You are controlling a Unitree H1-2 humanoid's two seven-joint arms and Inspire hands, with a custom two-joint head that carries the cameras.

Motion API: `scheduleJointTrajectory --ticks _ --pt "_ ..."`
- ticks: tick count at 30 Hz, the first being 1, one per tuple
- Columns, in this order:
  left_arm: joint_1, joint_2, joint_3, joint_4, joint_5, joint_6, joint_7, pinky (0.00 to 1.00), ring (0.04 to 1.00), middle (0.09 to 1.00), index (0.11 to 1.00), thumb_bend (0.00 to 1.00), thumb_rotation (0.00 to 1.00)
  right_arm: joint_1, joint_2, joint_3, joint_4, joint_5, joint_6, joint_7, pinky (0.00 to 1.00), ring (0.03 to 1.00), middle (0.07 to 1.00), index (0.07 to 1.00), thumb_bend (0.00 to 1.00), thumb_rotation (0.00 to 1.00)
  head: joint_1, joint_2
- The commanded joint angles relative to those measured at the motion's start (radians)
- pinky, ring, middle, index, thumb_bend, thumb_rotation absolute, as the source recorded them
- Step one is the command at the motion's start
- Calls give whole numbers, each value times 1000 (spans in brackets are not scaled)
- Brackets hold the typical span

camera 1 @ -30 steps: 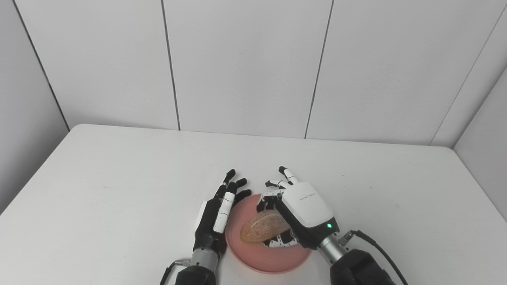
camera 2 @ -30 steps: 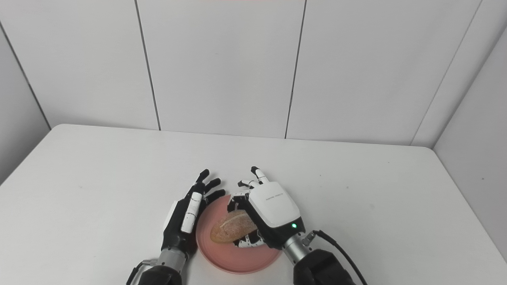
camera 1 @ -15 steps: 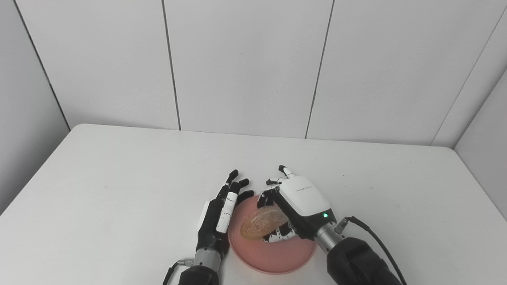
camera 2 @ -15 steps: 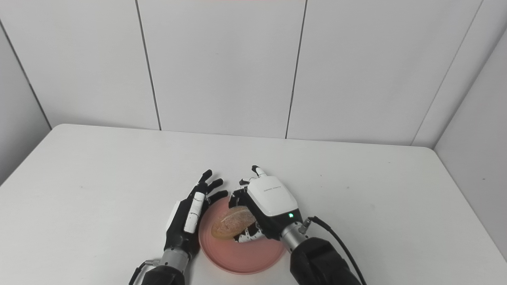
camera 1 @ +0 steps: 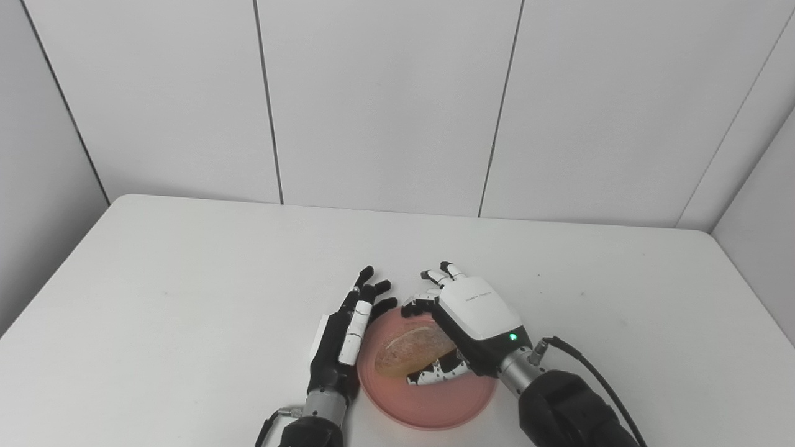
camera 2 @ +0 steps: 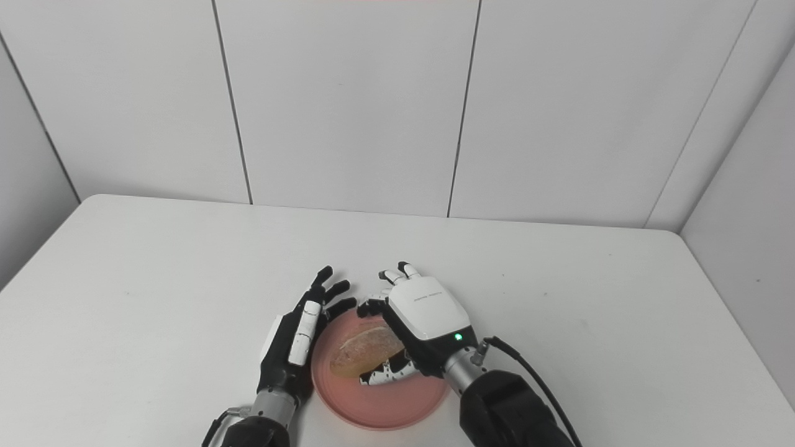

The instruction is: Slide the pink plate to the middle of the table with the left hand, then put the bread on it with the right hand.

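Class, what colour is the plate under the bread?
The plate is pink, a salmon shade, plain with no pattern. Its bare near rim shows best in the left eye view.

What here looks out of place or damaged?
Nothing stands out. The bread lies over the pink plate, whole, under the right hand. The left hand is open beside the plate.

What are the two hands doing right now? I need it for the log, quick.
Left hand: open, fingers straight, beside the pink plate.
Right hand: over the plate, fingers spreading around the bread; whether it grips cannot be told.
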Motion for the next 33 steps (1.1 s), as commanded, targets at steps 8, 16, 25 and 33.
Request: scheduleJointTrajectory --ticks 8,16,25,33 --pt "7 -2 -2 -13 13 4 4 789 796 857 912 798 897 -16 -17 -25 -73 18 -7 -18 1000 977 756 853 1000 589 -1 5" --pt "6 0 12 -17 -17 15 -11 847 803 882 911 775 886 18 0 -61 -121 23 -13 -103 1000 1000 975 996 1000 694 -16 4" --pt "6 0 26 -32 -19 10 -11 872 836 878 916 779 878 69 9 -116 -57 98 -92 -318 1000 1000 1000 1000 1000 842 -24 8" --pt "14 7 21 -23 59 -104 28 791 854 884 901 762 863 109 46 -179 27 305 -115 -363 1000 993 999 1000 1000 954 -36 10"
